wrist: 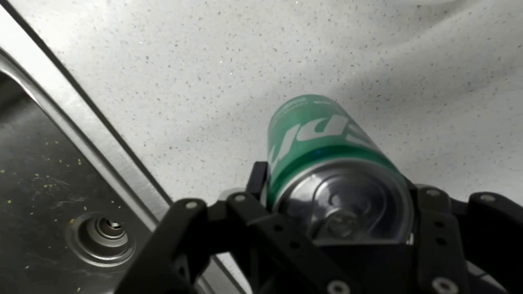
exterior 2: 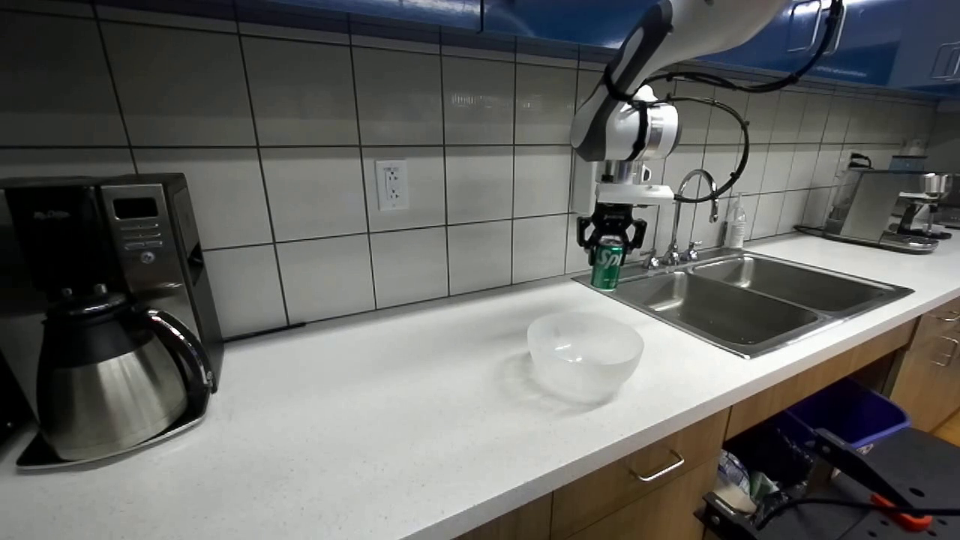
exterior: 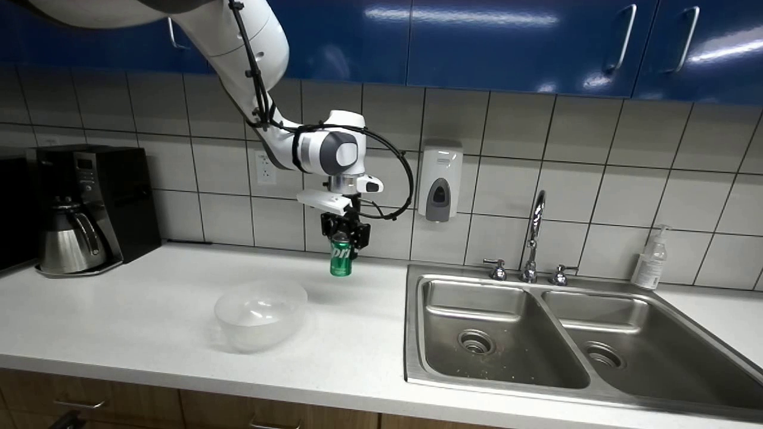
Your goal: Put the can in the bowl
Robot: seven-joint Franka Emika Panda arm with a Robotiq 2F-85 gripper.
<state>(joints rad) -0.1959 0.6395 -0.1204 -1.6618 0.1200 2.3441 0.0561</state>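
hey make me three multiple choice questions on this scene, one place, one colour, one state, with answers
1. Where is the bowl? A) on the counter between coffee maker and sink B) inside the sink C) atop the coffee maker
2. What colour is the can? A) red B) blue C) green
3. The tool is: A) wide open B) gripping the can C) inside the bowl

1 A: both exterior views show it there.
2 C: green shows in every view.
3 B: the wrist view shows the can clamped from both sides.
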